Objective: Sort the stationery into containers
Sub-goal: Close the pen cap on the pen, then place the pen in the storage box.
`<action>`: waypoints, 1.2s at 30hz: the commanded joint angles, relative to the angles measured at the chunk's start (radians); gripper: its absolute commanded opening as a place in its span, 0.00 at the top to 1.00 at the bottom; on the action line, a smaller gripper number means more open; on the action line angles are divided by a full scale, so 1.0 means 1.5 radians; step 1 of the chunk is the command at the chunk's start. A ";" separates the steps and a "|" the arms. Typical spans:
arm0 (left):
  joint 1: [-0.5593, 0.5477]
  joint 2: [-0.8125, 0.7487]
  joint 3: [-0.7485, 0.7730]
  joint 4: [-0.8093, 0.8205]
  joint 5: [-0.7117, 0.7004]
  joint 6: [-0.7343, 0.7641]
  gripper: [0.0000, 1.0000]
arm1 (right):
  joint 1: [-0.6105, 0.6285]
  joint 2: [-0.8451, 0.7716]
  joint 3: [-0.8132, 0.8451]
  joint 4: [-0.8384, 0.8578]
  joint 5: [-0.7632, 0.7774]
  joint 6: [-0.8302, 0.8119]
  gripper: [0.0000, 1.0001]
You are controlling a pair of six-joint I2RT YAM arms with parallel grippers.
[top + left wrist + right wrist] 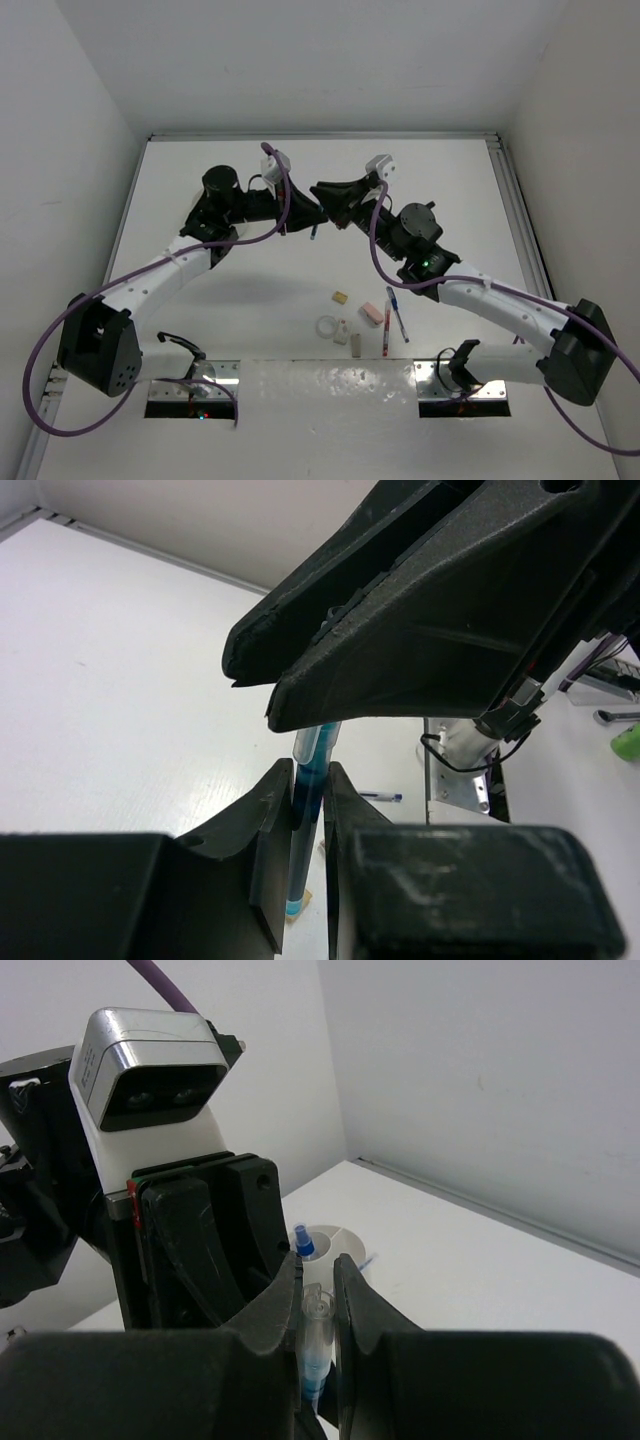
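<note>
Above the counter's (pixel 260 330) middle, toward its far edge, the left pincer (pixel 308 772) and right pincer (pixel 317 1265) meet tip to tip. Each is pressed onto the same upright blue pen (pixel 314 235), the left low on its barrel and the right at its upper end. Past them, in the right wrist view, sits the white tub (pixel 340 1236), with a blue-capped bottle (pixel 303 1246) at its rim. Near the near edge, right of middle, lie a tan block (pixel 340 297), tape ring (pixel 326 326), white eraser (pixel 342 333), pink eraser (pixel 371 313), red pen (pixel 386 338) and second blue pen (pixel 398 318).
</note>
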 commanded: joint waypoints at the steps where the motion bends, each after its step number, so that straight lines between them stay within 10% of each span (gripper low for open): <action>1: 0.029 -0.034 0.039 0.178 -0.065 -0.034 1.00 | 0.029 0.042 -0.046 -0.189 -0.057 -0.007 1.00; 5: 0.026 -0.044 0.015 0.123 -0.061 0.023 1.00 | 0.026 0.050 0.000 -0.200 -0.067 -0.016 0.89; 6: 0.025 -0.051 0.003 0.105 -0.062 0.060 1.00 | 0.022 0.054 0.024 -0.202 -0.068 -0.020 0.60; 9: 0.030 -0.063 -0.007 0.026 -0.059 0.143 1.00 | 0.003 0.061 0.063 -0.192 -0.057 -0.011 0.27; 29: 0.211 -0.043 -0.118 0.029 -0.339 0.239 1.00 | -0.114 -0.026 0.047 -0.122 -0.055 0.004 0.06; 36: 0.278 0.028 -0.144 0.070 -0.293 0.333 1.00 | -0.150 0.013 0.053 -0.132 -0.100 -0.004 0.06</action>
